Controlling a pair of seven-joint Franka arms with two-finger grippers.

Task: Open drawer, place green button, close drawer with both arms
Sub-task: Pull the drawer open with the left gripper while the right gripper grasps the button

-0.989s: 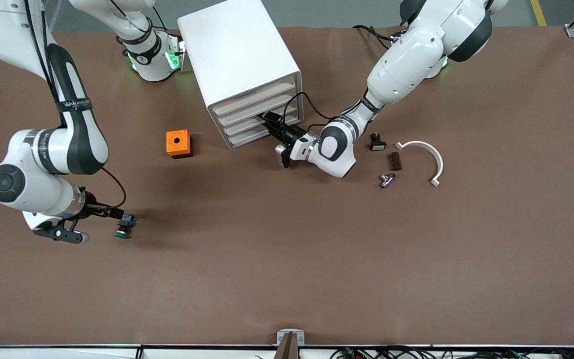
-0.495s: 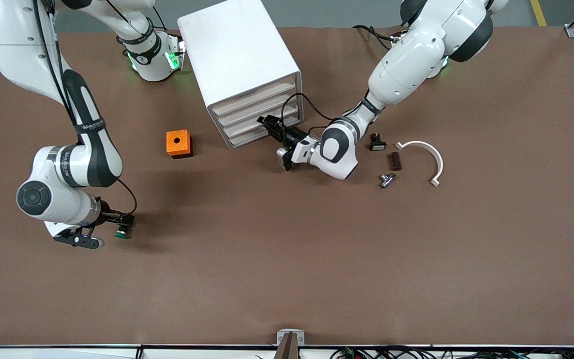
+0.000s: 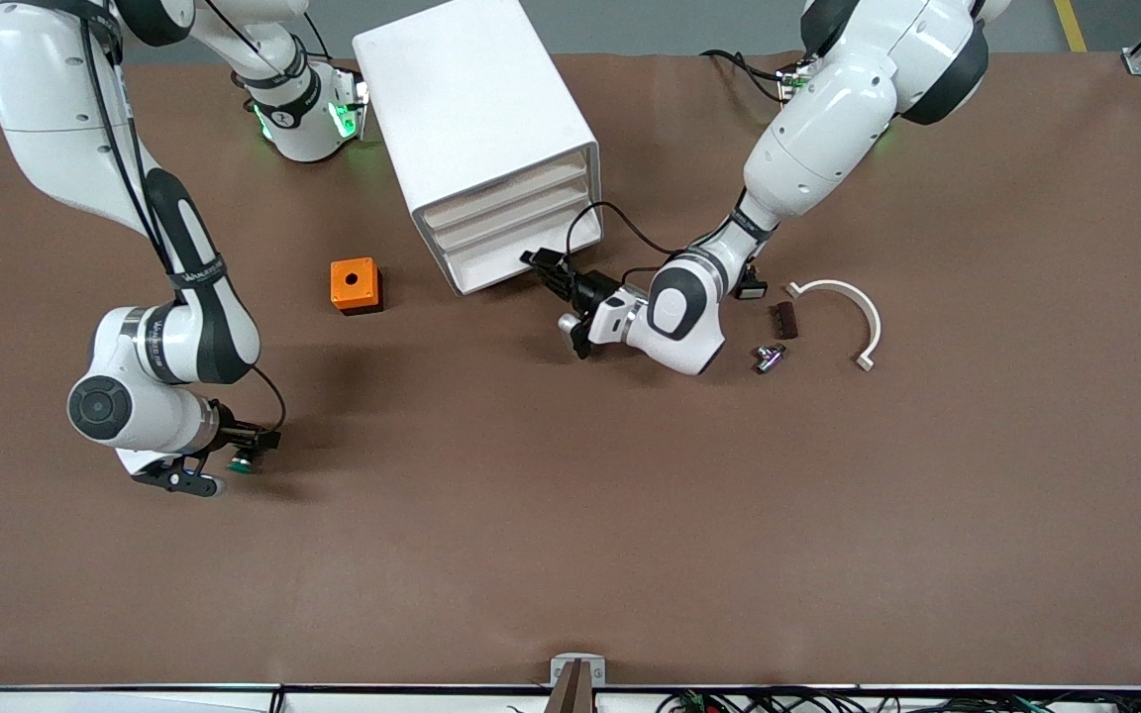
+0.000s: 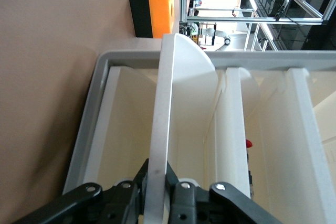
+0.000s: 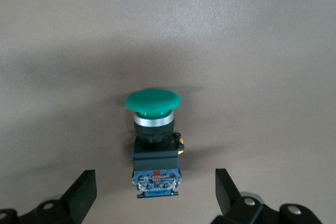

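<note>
Button (image 3: 245, 461) — well apart from cabinet (image 3: 476, 139)

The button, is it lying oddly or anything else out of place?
The button lies on its side on the table, between the right end effector's open fingers. The cabinet sits askew to the table edges. Nothing looks spilled or damaged.

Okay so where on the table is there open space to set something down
The wide strip of table nearer the front camera than the button and orange box is bare. It is crowded beside the curved white bracket, where small parts cluster, and in front of the cabinet.
</note>
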